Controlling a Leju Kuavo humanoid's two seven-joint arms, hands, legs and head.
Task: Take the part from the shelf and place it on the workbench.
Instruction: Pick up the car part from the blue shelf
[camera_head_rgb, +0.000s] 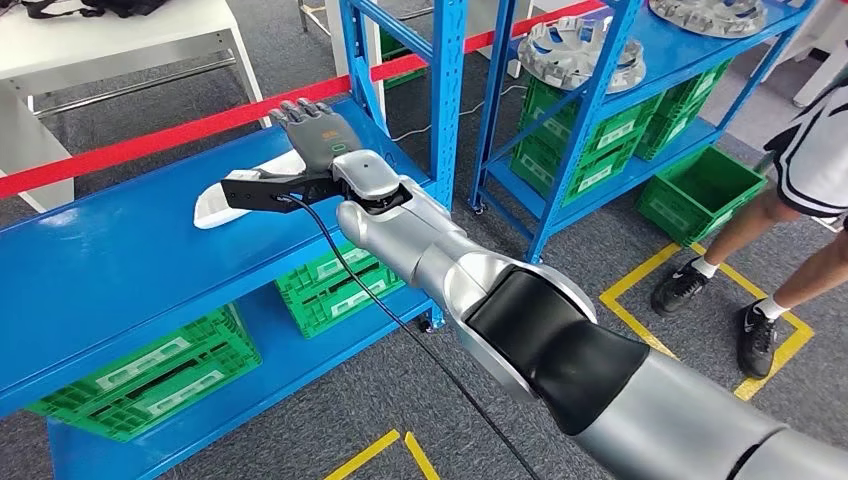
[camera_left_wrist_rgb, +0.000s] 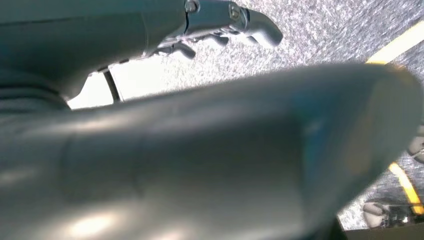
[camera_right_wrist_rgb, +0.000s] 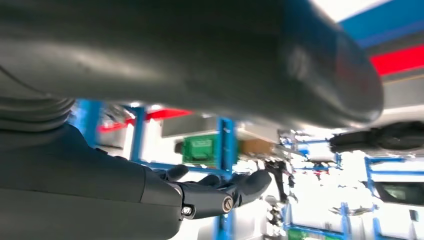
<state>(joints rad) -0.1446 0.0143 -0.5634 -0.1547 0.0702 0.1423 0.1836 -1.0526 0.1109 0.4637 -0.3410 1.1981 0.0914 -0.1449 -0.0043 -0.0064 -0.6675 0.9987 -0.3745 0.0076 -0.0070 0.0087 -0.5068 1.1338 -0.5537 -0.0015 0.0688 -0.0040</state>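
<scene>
We see our right hand (camera_head_rgb: 310, 128) with fingers spread, empty, above the blue shelf (camera_head_rgb: 110, 260); the flat white part (camera_head_rgb: 222, 203) lies just left of it.

Grey speckled carpet floor (camera_head_rgb: 420, 385) with yellow tape lines (camera_head_rgb: 700, 300). Blue steel racks (camera_head_rgb: 590, 110), green crates (camera_head_rgb: 150, 375) on the lower tiers and one crate (camera_head_rgb: 700, 190) on the floor. Red barrier tape (camera_head_rgb: 130, 145) runs across behind the racks. White table (camera_head_rgb: 110, 45) at the back. Person's legs, black sneakers (camera_head_rgb: 720, 310), stand on the yellow lines. Bright, even light.
</scene>
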